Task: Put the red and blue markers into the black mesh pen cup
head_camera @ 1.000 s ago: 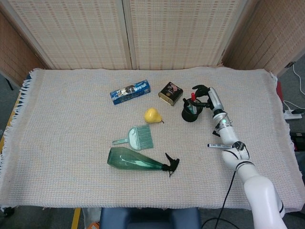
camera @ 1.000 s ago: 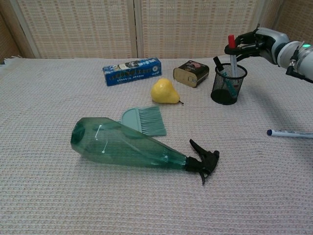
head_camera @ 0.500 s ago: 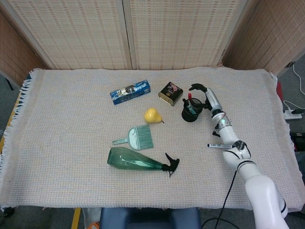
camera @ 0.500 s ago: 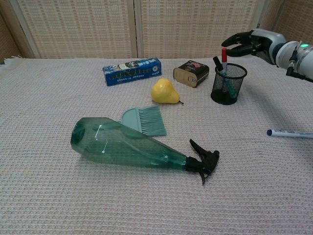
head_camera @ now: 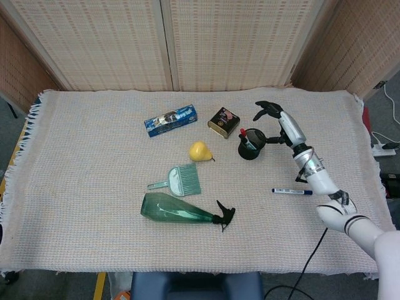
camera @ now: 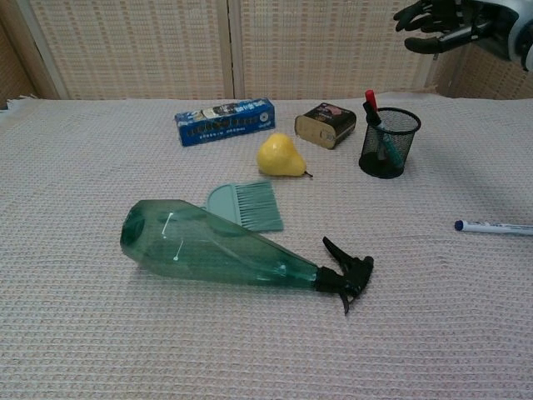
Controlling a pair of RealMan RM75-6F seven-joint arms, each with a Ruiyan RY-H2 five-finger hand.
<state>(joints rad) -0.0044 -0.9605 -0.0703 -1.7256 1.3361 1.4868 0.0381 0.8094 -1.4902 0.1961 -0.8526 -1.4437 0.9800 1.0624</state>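
Woven cloth [head_camera: 94,156]; blue box [head_camera: 170,120] lettering seemingly unreadable; right hand [head_camera: 279,122] empty, fingers spread.

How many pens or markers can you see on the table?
3 that I can tell. A red-capped marker and a teal pen stand in the mesh cup; a blue-capped marker lies on the cloth to its right. The cup may hide more.

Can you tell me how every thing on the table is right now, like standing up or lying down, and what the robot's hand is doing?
red marker: standing tilted in the cup
black mesh pen cup: upright
blue marker: lying flat on the cloth
right hand: raised above the cup, fingers apart, holding nothing
spray bottle: lying on its side
pear: lying on its side
brush: lying flat
blue box: lying flat
tin: lying flat
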